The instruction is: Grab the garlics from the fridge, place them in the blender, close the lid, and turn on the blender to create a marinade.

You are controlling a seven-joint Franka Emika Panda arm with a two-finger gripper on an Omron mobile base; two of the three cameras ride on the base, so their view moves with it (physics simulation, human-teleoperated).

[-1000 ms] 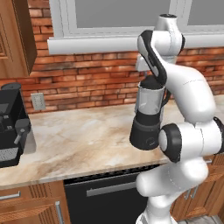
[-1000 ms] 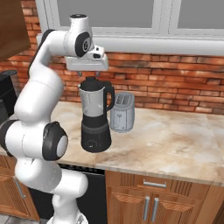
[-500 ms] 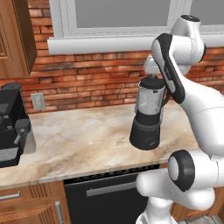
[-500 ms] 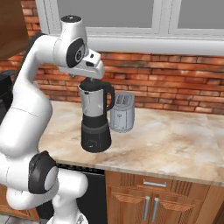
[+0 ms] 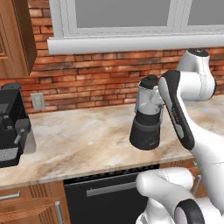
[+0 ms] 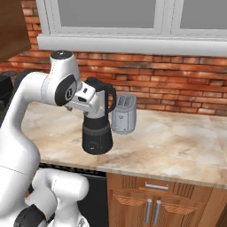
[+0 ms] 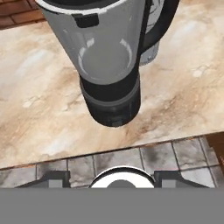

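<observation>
One blender (image 5: pixel 148 118) is shown standing upright on the marble tabletop (image 5: pixel 83 140), in front of the brick wall (image 5: pixel 96 83); its black base (image 6: pixel 97 137) rests flat on the stone and its black lid (image 5: pixel 149 81) sits on the mouth of the jar. A small silver toaster (image 6: pixel 123 113) stands just behind and beside the blender, on the side of the black handle (image 6: pixel 111 98). A black coffee machine (image 5: pixel 12 124) is set well apart from the blender, at the far end of the tabletop. No garlics can be made out through the jar wall in the hand view, so whether any lie inside cannot be told.

The arm is bent close around the blender, with the wrist level with the upper jar. The pincer is seen at the top of the jar in the right base view but partly hidden in the left one, and in the hand view its tips are not clearly seen, so whether it is spread or pressed together cannot be told.

Risks judged from this arrangement:
- The jar may be struck by the wrist or forearm, since they lie so near it; the blender could be tipped or slid toward the toaster.
- The lid may be knocked askew if brushed from the side.
- The switch on the base (image 7: pixel 114 103) may be missed, as it sits low, near the tabletop edge.
</observation>
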